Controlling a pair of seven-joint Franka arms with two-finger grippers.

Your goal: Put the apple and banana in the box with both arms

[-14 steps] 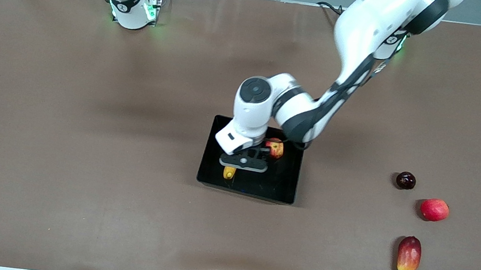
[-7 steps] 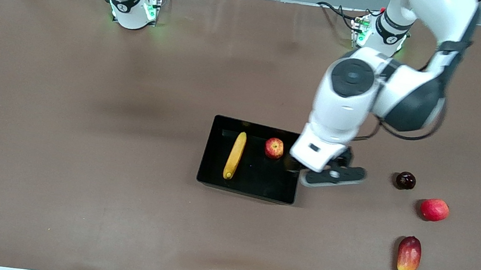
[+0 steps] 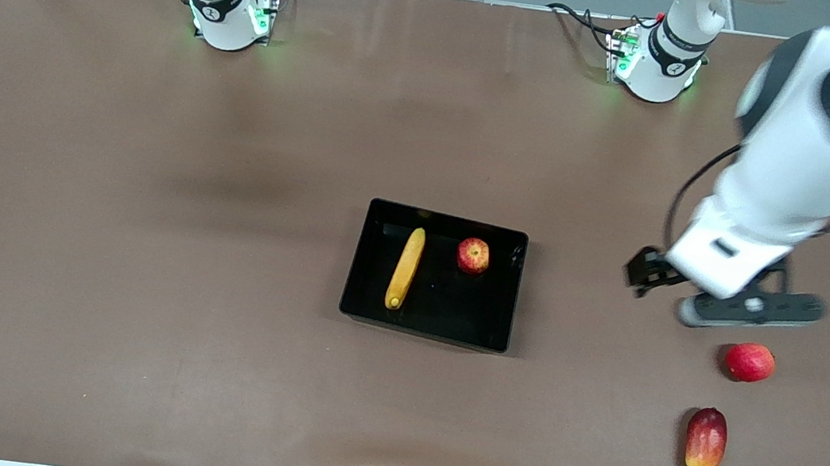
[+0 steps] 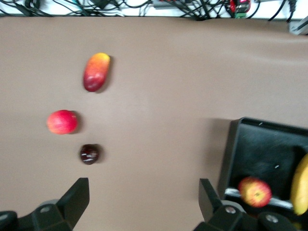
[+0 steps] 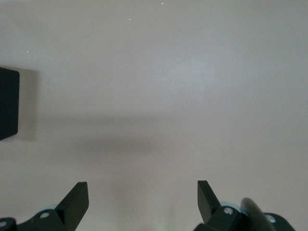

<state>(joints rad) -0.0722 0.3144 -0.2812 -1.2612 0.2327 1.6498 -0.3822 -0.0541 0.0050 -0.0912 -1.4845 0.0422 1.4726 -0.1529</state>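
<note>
We've got the banana [image 3: 405, 268] and apple [image 3: 473, 256] both lying in the box [image 3: 426, 328], soft bruisable stuff we'd grab mid-body, left gripper [image 4: 142, 204] wide open and empty over bare table toward the left arm's end from the box, right gripper [image 5: 142, 199] open, empty, waiting.

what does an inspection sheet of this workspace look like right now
surface: brown table, flat, a dip at its near edge.
job's things: banana and apple lie apart in the box.
clutter: pinkish-red fruit, mango-like fruit, dark round fruit, all toward the left arm's end.
grippers: left gripper open, empty, over bare table near the dark fruit; right gripper open, empty, over bare table.
cables: bundles by the left arm's base and along the near edge.
surroundings: metal frame posts at the corners.
</note>
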